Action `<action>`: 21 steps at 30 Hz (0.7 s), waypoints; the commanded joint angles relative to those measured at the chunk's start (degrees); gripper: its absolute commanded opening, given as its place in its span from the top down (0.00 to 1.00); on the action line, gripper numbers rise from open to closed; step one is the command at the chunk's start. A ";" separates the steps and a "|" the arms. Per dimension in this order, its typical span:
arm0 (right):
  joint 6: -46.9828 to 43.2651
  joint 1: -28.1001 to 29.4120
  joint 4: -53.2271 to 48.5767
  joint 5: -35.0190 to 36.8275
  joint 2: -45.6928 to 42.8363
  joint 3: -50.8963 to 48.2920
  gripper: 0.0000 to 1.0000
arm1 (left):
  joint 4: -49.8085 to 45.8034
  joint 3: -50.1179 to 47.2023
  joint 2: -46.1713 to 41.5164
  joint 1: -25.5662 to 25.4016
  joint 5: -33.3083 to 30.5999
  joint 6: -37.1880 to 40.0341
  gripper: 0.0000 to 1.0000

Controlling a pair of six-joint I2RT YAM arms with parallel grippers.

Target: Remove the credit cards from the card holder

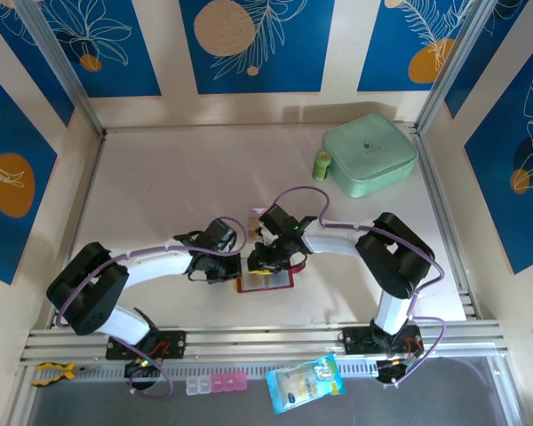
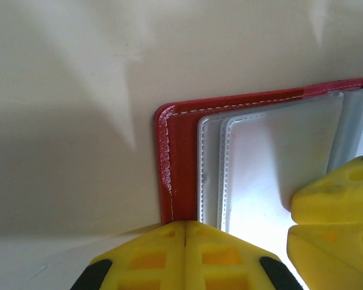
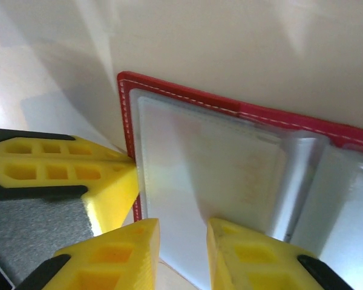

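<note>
From the top view, both arms met at the card holder (image 1: 284, 282), which lay open and flat on the surface (image 1: 160, 186) just below the middle of the frame. The mint-green case (image 1: 369, 156) sat well apart at the upper right, so I judged there was free room all round for drawing a card out.

In the left wrist view, the left claw (image 2: 184, 232) had its fingers pressed together at the holder's lower left red edge, with nothing showing between them. The clear pockets (image 2: 272, 163) looked glossy and soft.

In the right wrist view, the right claw (image 3: 181, 244) stood apart, straddling the near edge of a pocket. A tan credit card (image 3: 230, 172) showed faintly through the film. I reckoned it was thin, stiff, light and slick, best pinched by a short edge at the pocket mouth, though I could not tell which side opened. The holder itself seemed light enough to slide unless pinned.
</note>
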 commanded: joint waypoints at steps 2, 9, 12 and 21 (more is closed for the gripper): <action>-1.11 0.13 -5.31 3.35 -0.82 0.81 0.73 | -2.36 0.30 1.38 -0.25 -2.25 1.40 0.95; -1.83 -1.23 -5.34 3.25 -2.37 -0.91 0.73 | -2.53 0.39 1.47 -0.28 -2.12 1.51 0.95; -2.16 -1.78 -4.28 2.04 -2.73 -1.62 0.73 | -2.71 0.54 1.32 -0.28 -2.12 1.52 0.95; -2.65 -3.46 0.36 -2.33 -3.43 -4.73 0.74 | -3.73 1.42 0.27 -0.26 -2.28 1.52 0.95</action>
